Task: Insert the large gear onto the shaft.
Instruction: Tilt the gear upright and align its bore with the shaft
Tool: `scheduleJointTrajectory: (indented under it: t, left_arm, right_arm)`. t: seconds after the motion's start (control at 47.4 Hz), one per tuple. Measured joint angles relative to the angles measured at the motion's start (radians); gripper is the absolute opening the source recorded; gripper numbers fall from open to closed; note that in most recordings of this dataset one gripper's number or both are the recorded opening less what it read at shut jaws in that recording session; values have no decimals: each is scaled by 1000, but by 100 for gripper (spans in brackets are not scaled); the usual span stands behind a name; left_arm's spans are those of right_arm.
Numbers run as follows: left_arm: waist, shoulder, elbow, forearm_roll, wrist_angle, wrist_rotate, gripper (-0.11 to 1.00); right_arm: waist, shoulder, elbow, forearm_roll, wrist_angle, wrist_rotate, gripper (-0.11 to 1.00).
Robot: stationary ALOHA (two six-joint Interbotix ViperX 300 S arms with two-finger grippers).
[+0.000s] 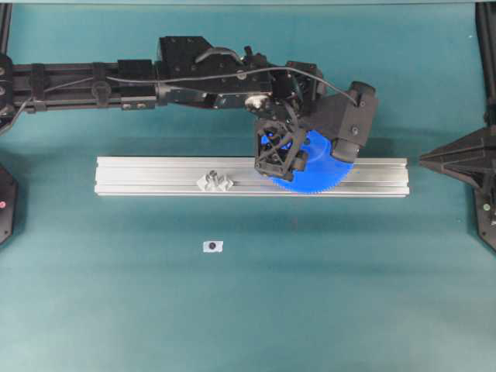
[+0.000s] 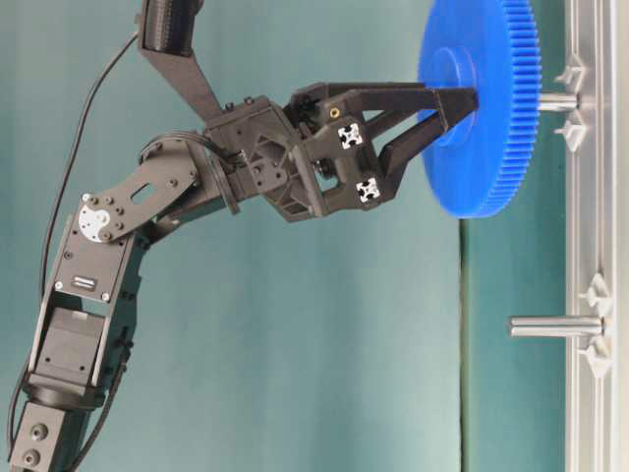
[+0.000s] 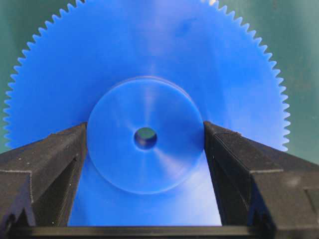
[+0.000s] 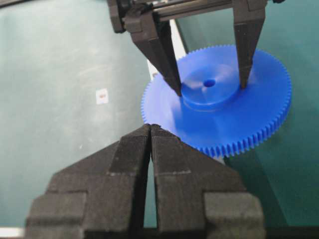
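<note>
The large gear (image 1: 322, 177) is bright blue and is held flat over the right part of the rail. My left gripper (image 1: 280, 155) is shut on its raised hub (image 3: 144, 114), one finger on each side. From table level the gear (image 2: 482, 147) sits off the rail, and the shaft (image 2: 558, 101) runs from its winged base to the gear's far face, in line with the hub. I cannot tell whether the shaft's tip is inside the centre hole (image 3: 145, 138). My right gripper (image 4: 150, 128) is shut and empty, well to the right of the gear, at the right edge of the overhead view (image 1: 425, 160).
A silver aluminium rail (image 1: 139, 174) lies across the table. A second pin with a darker top (image 1: 211, 180) stands on its left part and also shows from table level (image 2: 555, 325). A small white tag (image 1: 212, 246) lies in front of the rail.
</note>
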Motion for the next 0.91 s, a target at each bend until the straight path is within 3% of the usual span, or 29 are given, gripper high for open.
scheduleJointTrajectory:
  t: [0.379,0.632,0.906]
  left_arm:
    - [-3,5,-5,-2,5,-58,80]
    - [-6,14,-14,-2,3,-89,89]
    - [-6,14,-11,-2,3,-130,89]
  right_arm:
    - [0,0,0,0,0,-2,8]
    - [0,0,2,0,0,0,8]
    - [0,0,2,0,0,0,8]
